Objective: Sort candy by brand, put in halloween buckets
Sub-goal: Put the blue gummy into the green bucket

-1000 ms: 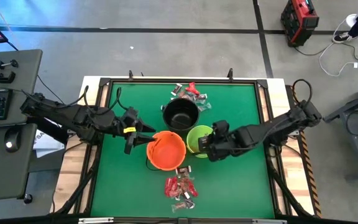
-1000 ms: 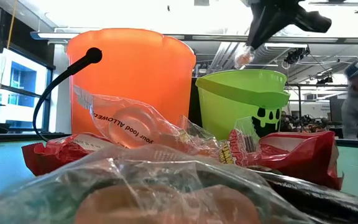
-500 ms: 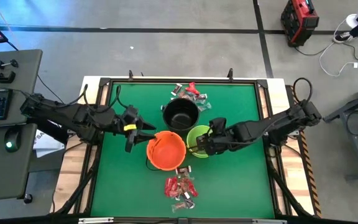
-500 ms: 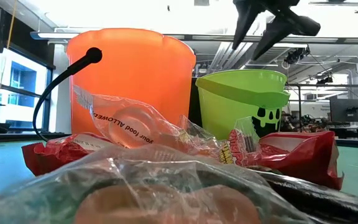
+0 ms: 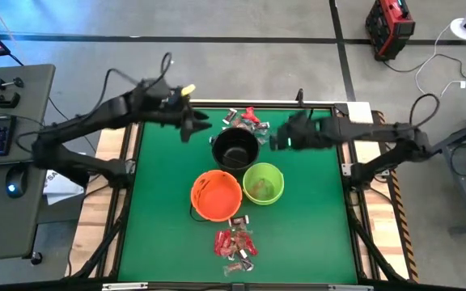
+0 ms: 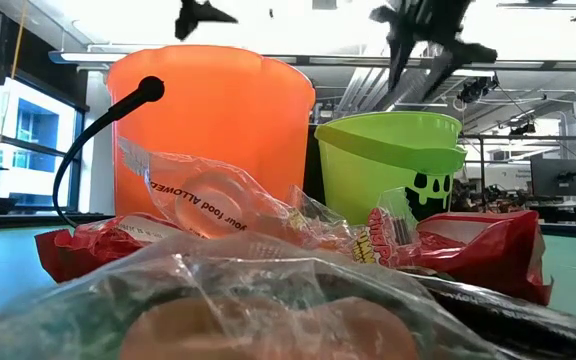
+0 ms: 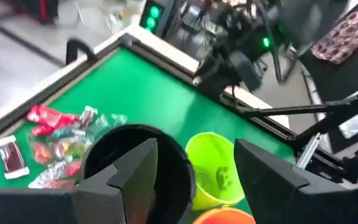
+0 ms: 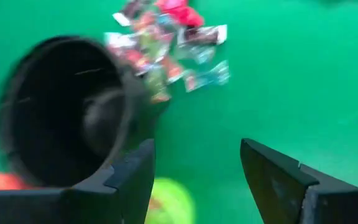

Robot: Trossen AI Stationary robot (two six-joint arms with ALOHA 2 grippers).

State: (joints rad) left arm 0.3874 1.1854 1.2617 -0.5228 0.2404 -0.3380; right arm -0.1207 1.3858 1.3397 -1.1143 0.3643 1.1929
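Three halloween buckets stand mid-table: black (image 5: 235, 148), orange (image 5: 216, 195) and lime green (image 5: 263, 183), the green one with candy inside. One heap of candy (image 5: 247, 120) lies on the mat beyond the black bucket, another (image 5: 235, 245) near the front edge. My left gripper (image 5: 197, 125) hangs open above the mat to the left of the black bucket, empty (image 7: 194, 155). My right gripper (image 5: 278, 140) hangs open to that bucket's right, also empty (image 8: 197, 155).
The green mat (image 5: 160, 210) has a raised dark frame (image 5: 128, 202) round it. A desk with keyboard and mouse (image 5: 6, 153) stands left of the table. In the low view the near candy heap (image 6: 268, 260) fills the foreground before the orange and green buckets.
My right gripper has opened over the green bucket and let go of a pale candy, then risen and swung toward the far edge, beside the black bucket. My left gripper has left the orange bucket's side and swung up toward the far edge, staying open.
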